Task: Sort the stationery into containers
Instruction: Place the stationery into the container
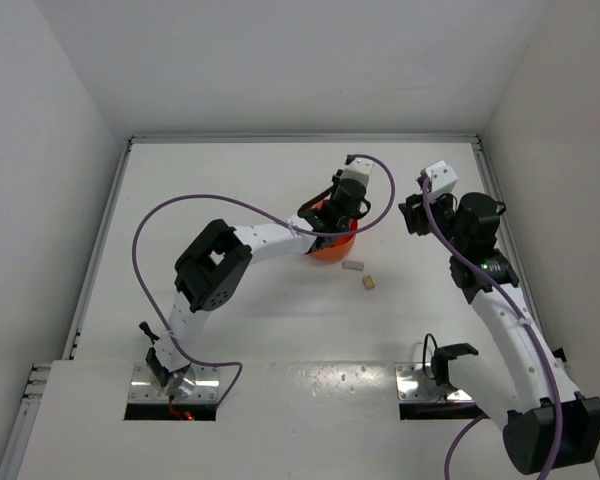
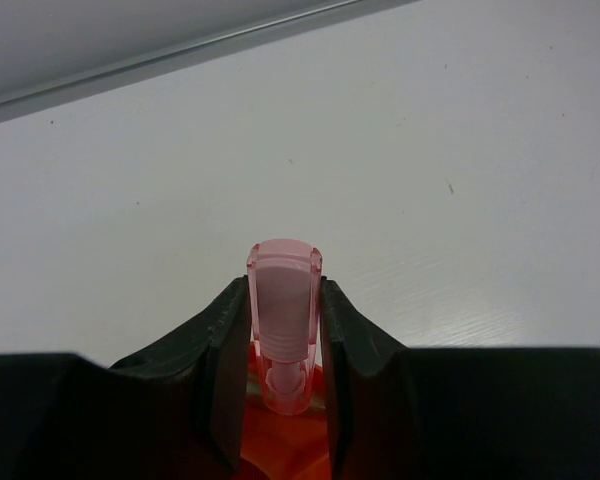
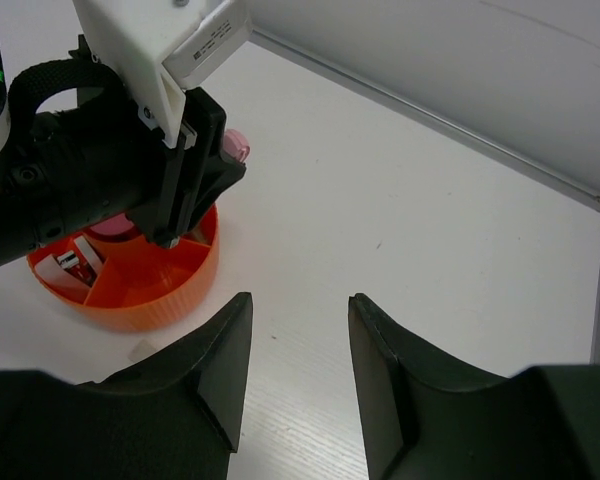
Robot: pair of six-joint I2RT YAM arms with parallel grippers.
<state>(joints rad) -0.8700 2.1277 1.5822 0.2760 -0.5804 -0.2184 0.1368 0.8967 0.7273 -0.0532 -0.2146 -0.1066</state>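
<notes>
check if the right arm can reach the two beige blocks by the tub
Probably yes: both beige blocks lie uncovered on the table beside the orange tub. The right gripper is open and empty; the left gripper is over the tub.

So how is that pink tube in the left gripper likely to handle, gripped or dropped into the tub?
Probably stiff: the pink tube looks undeformed between the fingers. Its clear, glossy plastic looks slippery, so it might slide. Stubby and apparently rounded, it may roll or topple inside the orange tub.
</notes>
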